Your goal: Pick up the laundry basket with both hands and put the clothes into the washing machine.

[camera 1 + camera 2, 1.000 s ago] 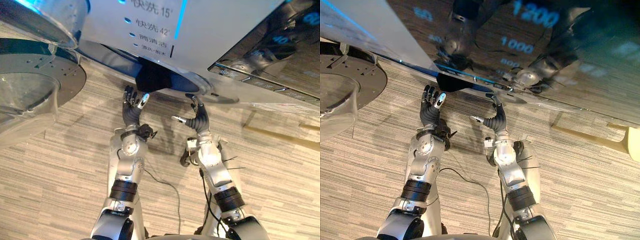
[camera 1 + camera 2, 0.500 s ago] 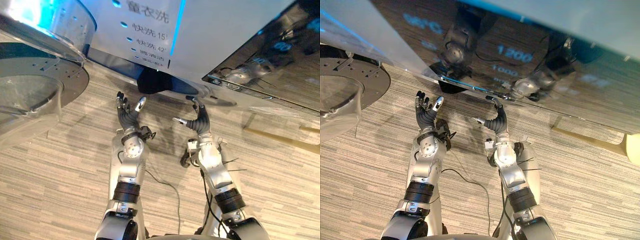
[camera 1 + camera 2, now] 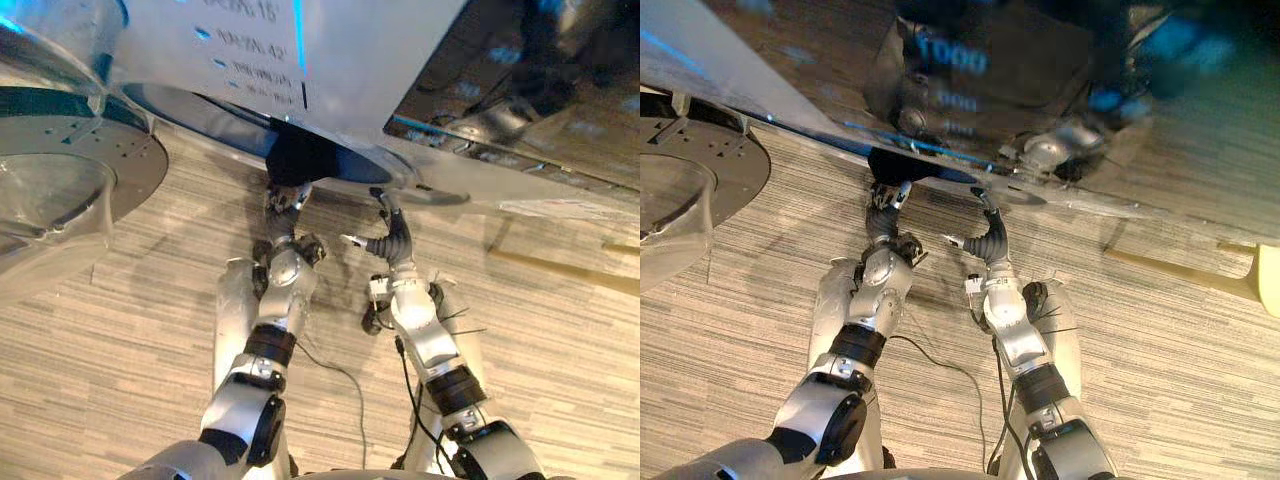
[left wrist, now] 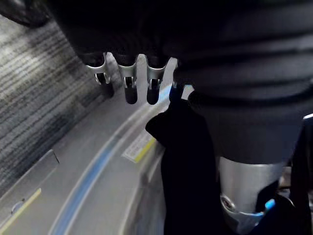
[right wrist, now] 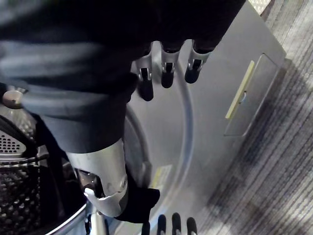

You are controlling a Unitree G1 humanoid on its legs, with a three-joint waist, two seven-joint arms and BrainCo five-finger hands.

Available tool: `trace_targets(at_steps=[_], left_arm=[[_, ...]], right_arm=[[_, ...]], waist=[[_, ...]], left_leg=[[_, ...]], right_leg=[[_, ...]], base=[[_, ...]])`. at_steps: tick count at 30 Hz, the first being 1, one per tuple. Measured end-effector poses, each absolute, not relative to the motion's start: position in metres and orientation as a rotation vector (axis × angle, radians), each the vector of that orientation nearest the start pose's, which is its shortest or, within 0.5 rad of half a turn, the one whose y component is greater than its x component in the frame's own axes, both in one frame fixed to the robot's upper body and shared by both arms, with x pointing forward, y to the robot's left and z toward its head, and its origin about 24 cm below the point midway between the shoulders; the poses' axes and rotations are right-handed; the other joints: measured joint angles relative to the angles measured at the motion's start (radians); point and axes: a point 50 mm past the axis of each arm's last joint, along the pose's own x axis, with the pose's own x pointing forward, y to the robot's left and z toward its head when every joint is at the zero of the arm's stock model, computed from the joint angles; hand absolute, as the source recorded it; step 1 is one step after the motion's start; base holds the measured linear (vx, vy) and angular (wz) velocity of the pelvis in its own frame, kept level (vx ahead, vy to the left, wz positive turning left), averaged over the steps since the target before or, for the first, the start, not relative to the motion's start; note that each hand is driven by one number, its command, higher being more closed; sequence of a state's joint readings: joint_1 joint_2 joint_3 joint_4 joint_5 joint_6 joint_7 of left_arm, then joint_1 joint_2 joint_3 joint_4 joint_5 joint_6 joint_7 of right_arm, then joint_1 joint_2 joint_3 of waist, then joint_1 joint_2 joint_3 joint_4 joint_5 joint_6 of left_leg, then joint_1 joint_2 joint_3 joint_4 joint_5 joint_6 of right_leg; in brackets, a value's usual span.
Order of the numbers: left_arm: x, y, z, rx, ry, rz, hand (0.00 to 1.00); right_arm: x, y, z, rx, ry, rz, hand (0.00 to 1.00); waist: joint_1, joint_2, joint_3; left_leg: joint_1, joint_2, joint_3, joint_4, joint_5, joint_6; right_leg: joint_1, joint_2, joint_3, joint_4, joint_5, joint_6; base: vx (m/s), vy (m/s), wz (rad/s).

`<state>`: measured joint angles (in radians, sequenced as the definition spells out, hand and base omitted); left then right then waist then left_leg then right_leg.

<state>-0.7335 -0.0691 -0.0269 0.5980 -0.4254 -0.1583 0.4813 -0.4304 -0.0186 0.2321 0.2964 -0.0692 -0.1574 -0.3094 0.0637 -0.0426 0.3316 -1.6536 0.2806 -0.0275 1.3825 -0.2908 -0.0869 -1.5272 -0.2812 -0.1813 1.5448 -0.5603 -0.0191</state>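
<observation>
The silver washing machine stands right before me, its round door swung open to the left. A dark cloth hangs out over the lower rim of the drum opening. My left hand reaches up to this cloth, fingers straight over the rim and thumb beside the cloth. My right hand is open just right of it, fingers spread towards the machine's front, thumb near the cloth. The perforated drum shows behind the thumb.
Striped wood-look floor lies below and on both sides of my arms. The open door's clear bowl juts out at the left. A pale strip lies on the floor at the right.
My left hand has moved forward and to the right, from the open floor up to the dark cloth at the drum opening. The right hand has hardly moved. The camera has shifted a little.
</observation>
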Motion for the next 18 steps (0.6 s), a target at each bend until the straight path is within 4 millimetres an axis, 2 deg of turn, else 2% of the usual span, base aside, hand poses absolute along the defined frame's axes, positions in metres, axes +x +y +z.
trace_targets(at_steps=[6, 10, 14, 18], left_arm=[[0.372, 0.108, 0.128, -0.461, -0.113, 0.287, 1.0], [0.372, 0.112, 0.145, -0.472, -0.192, 0.278, 1.0], [0.368, 0.113, 0.161, -0.496, -0.272, 0.264, 1.0], [0.363, 0.113, 0.179, -0.521, -0.356, 0.241, 1.0]], right_arm=[[0.325, -0.083, 0.111, -0.088, -0.314, 0.011, 0.0], [0.327, -0.083, 0.114, -0.076, -0.319, 0.013, 0.0], [0.329, -0.081, 0.12, -0.064, -0.333, 0.023, 0.0], [0.329, -0.081, 0.123, -0.056, -0.342, 0.025, 0.0]], waist=[[-0.004, 0.0, 0.0], [-0.005, 0.0, 0.0], [-0.023, -0.001, -0.001], [-0.023, -0.001, -0.001]], left_leg=[[-0.022, 0.0, -0.008, 0.023, -0.001, 0.001], [-0.022, 0.0, -0.004, 0.023, -0.001, 0.001], [-0.02, 0.0, -0.002, 0.022, 0.0, 0.002], [-0.008, 0.0, 0.001, 0.016, 0.0, 0.001]], right_leg=[[-0.022, -0.001, 0.007, 0.021, 0.002, -0.003], [-0.03, -0.001, 0.014, 0.022, 0.006, -0.01], [-0.029, -0.001, 0.015, 0.022, 0.007, -0.012], [-0.022, -0.002, 0.016, 0.021, 0.007, -0.012]], base=[[0.01, -0.013, -0.02], [0.03, -0.037, -0.01], [0.04, -0.038, 0.0], [0.04, -0.038, 0.02]])
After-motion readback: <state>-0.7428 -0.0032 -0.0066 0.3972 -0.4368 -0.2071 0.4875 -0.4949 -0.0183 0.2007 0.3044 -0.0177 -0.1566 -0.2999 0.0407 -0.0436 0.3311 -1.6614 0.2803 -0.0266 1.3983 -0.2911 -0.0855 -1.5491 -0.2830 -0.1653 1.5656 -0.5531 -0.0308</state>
